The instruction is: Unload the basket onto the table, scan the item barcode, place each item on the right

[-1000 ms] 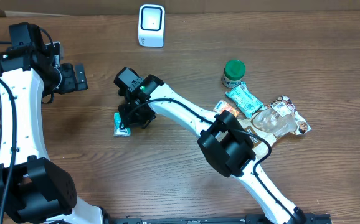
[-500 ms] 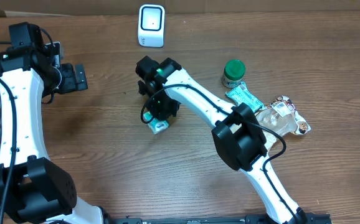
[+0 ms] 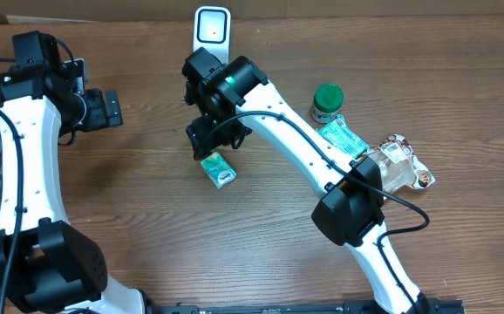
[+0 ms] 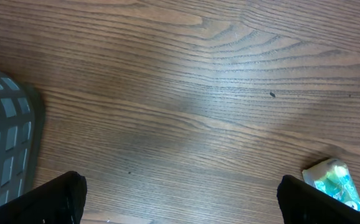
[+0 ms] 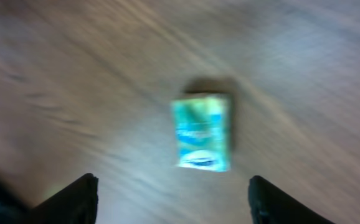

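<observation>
My right end effector is wide open and holds nothing. The little green packet lies flat on the desk, just below my right fingers. The white scanner stands near, at the back edge. A second ago I had the packet pinched and it was farther to the left. Then I carried it over here, let go and lifted up a bit. I think I put it down to grab it a better way, so its barcode can face the scanner. My left end effector is wide open too, well off to the side, and it has not moved.
</observation>
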